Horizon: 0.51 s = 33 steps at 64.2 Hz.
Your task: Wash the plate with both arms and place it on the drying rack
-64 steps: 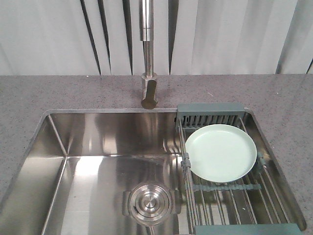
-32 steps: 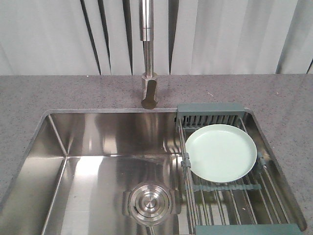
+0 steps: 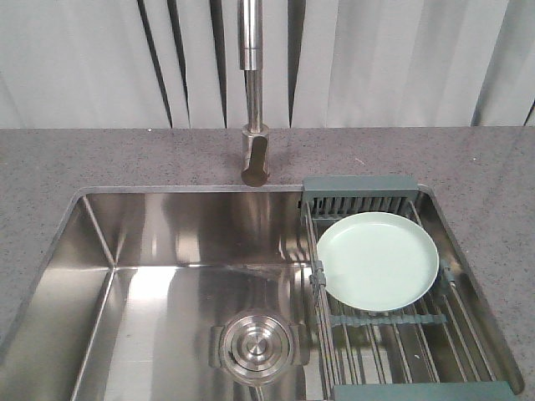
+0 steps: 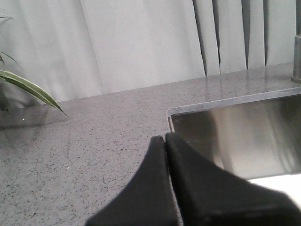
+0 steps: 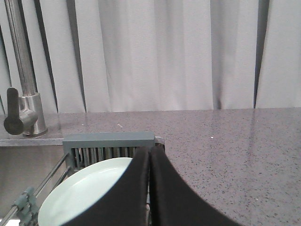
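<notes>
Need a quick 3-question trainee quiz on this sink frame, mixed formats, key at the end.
1. True or false: the plate lies on the drying rack, rim up.
2. Multiple choice: the round steel drain sits A) under the plate, B) on the sink floor to the left of the rack, C) on the countertop.
3. Fill in: in both wrist views, the left end effector and right end effector have their fingers pressed ____, holding nothing.

Key: 1 true; 2 B; 3 together.
</notes>
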Available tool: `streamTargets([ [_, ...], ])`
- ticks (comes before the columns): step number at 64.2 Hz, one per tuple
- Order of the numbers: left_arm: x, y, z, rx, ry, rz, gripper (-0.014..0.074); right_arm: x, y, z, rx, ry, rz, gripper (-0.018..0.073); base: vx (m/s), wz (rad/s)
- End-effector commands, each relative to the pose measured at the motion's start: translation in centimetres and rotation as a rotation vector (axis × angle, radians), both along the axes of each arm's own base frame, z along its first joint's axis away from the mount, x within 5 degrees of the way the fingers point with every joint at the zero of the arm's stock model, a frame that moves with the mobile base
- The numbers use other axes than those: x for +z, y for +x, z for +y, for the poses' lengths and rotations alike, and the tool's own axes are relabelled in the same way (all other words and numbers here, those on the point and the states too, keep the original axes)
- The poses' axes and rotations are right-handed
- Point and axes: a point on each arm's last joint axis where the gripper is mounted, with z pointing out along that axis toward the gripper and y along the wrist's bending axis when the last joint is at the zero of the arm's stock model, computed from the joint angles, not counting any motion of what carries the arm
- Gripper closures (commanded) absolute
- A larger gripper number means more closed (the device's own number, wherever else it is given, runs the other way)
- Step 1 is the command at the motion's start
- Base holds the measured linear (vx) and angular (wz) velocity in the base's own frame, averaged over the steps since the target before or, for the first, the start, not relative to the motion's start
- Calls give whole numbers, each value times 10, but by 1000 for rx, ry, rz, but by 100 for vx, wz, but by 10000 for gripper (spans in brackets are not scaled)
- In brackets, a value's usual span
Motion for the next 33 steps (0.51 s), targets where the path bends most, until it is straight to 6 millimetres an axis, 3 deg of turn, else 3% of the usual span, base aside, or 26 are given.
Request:
streamTargets([
  [1,17,-3,0,-4,-4,-119,603,6,-1,-1,-12,-5,-75,564,0,0],
  [33,17,-3,0,-4,-4,-119,603,6,-1,-1,-12,-5,-75,564,0,0],
])
